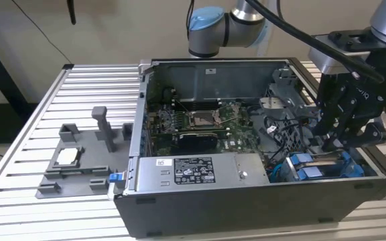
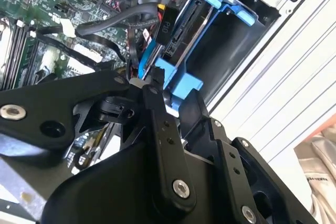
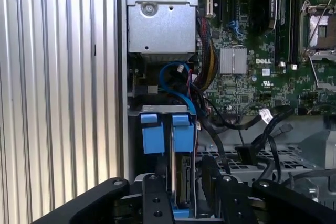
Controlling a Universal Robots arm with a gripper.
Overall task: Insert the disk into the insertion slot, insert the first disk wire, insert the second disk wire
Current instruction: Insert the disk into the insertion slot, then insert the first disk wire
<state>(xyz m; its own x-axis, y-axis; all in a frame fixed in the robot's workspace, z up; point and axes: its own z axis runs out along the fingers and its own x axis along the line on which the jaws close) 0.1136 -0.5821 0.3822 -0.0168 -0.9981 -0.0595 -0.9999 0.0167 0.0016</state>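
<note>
The disk [image 2: 185, 29], silver-grey in a bright blue carrier, stands on edge inside the insertion slot [image 2: 236, 43] at the case's front corner on the exterior view's right. My gripper [image 2: 170, 88] reaches down over it, and its black fingers [image 2: 153, 95] are part open above the carrier's blue end. In the first wrist view the disk [image 3: 181, 178] runs edge-on between the fingers [image 3: 153, 199], below two blue tabs of the slot [image 3: 152, 132]. A black wire plug [image 2: 163, 24] lies against the disk's connector edge. In the exterior view the gripper [image 1: 330, 144] hangs over the blue slot [image 1: 354, 169].
The open computer case [image 1: 260, 201] lies on a slatted aluminium table [image 1: 92, 85]. Inside are the motherboard [image 1: 200, 120], the silver power supply [image 1: 186, 170] and loose black cables [image 1: 280, 133]. A blue cable [image 3: 172, 80] loops beside the slot. A grey fixture with posts [image 1: 79, 160] holds a small chip.
</note>
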